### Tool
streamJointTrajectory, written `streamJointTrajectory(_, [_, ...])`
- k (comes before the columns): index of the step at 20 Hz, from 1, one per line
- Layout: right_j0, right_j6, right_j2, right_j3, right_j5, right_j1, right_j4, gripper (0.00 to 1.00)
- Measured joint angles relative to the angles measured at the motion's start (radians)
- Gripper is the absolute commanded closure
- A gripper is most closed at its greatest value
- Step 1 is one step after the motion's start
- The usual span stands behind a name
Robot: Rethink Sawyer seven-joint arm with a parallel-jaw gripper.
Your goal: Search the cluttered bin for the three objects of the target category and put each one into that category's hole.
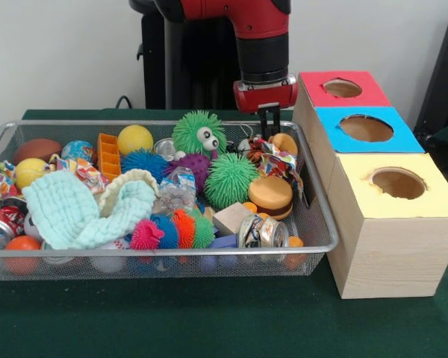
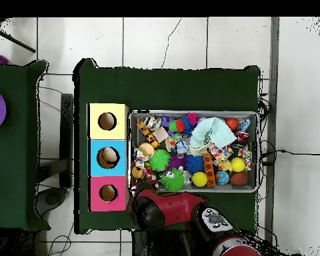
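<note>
A: Wire mesh forms the bin (image 1: 317,224), the largest thing on the green-clothed table (image 1: 209,321), and it is heaped so that the sought objects are partly buried. Is the target category shown?

B: It is not shown. Three wooden boxes are lined up touching the bin's side, presumably so that little travel is needed: the yellow box (image 1: 392,231), the blue box (image 1: 392,138) and the red box (image 1: 313,93), each with a round hole on top. In the overhead view something rounded is seen inside the blue box's hole; what it is cannot be told.

A: Where is the arm (image 1: 261,37) held?

B: It is hung over the bin's far corner next to the boxes. The gripper (image 1: 268,119) is lowered into the clutter there, beside the toy burger (image 1: 270,195) and the crumpled wrapper (image 1: 280,162). Whether its dark tips are apart or together, and whether anything is between them, cannot be told.

A: And the smaller items?

B: A pale cloth (image 1: 82,212), a spiky green ball (image 1: 230,179) and a crushed can (image 1: 261,231) are lodged among the rest, untouched.
</note>
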Motion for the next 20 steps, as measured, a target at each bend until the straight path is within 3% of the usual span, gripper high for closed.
streamJointTrajectory(5, [0.004,0.0,-0.009,0.0,-0.013,0.0,0.0,1.0])
streamJointTrajectory(11, [0.004,0.0,-0.009,0.018,0.005,-0.055,0.014,1.0])
streamJointTrajectory(20, [0.003,0.0,-0.001,0.051,0.17,-0.224,0.084,1.0])
